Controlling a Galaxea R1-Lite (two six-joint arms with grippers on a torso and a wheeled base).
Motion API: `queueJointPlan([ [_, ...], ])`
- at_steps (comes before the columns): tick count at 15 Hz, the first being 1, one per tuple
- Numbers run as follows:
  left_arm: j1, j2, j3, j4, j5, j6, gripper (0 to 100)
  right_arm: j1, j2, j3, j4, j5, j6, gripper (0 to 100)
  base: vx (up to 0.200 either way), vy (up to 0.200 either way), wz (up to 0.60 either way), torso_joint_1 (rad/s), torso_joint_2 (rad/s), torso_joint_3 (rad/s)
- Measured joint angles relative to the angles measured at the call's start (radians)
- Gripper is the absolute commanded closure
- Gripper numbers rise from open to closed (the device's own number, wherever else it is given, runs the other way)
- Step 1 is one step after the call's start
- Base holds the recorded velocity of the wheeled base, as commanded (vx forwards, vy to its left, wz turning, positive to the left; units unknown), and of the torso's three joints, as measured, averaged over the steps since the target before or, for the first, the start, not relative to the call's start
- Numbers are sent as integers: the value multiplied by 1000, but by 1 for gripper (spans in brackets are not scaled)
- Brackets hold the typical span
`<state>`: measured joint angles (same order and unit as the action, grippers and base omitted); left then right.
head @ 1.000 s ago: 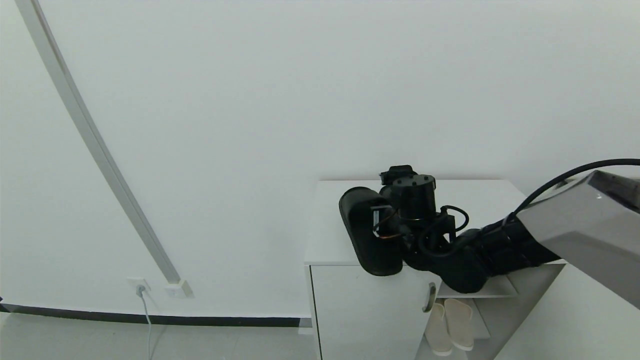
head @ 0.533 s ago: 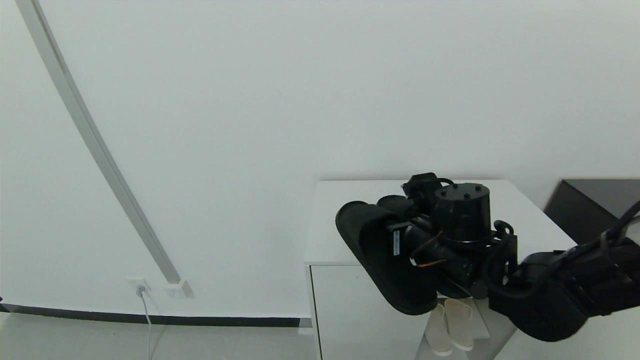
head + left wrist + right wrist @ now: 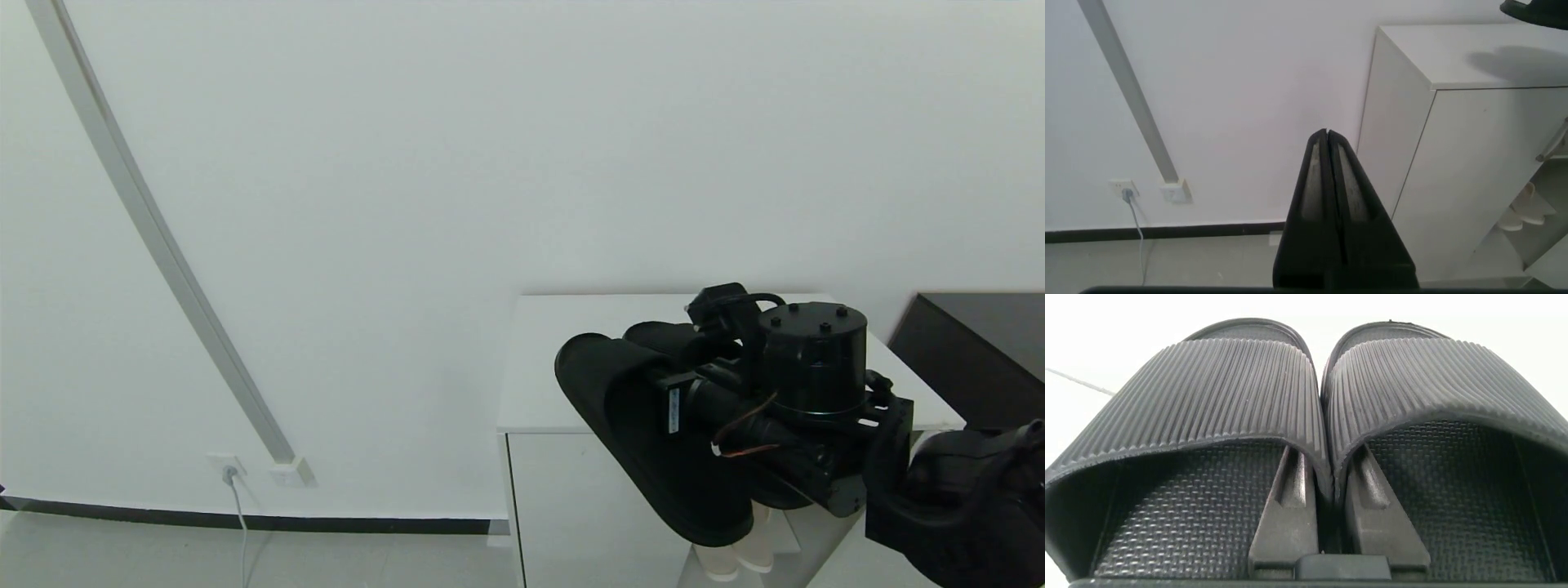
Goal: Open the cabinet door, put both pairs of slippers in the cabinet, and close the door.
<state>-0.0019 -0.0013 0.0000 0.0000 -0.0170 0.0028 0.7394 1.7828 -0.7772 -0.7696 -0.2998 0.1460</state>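
Black rubber slippers (image 3: 653,433), pair pressed side by side, hang tilted before cabinet (image 3: 563,384) front, above white slippers (image 3: 739,563) on cabinet's open shelf. My right gripper (image 3: 1327,494) pinches both inner strap walls together. I judge pair light, bendy, ribbed, not slippery; straps make best hold. Left gripper (image 3: 1328,188) clenched, empty, left of cabinet.

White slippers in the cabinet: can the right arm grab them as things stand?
Probably not: the right gripper is shut on the black slippers, though the cabinet stands open before the white slippers.
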Motion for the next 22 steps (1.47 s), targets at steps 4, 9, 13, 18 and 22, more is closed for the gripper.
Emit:
queueJointPlan([
  [4,1,0,0,0,0,0,100,12,-5,9,-1,-4,0,100,-50,0,0,1,1,-1],
  [9,1,0,0,0,0,-1,100,20,-7,15,-3,-7,-2,100,-200,0,0,3,6,2],
  [13,0,0,0,0,0,-1,100,20,-7,18,-1,-7,0,100,-200,0,0,2,1,1],
  [18,1,0,0,0,0,0,100,21,-7,21,-3,-5,1,100,0,0,0,0,0,0],
  [22,1,0,0,0,0,0,100,20,-6,24,-7,-5,0,100,0,0,0,0,0,0],
])
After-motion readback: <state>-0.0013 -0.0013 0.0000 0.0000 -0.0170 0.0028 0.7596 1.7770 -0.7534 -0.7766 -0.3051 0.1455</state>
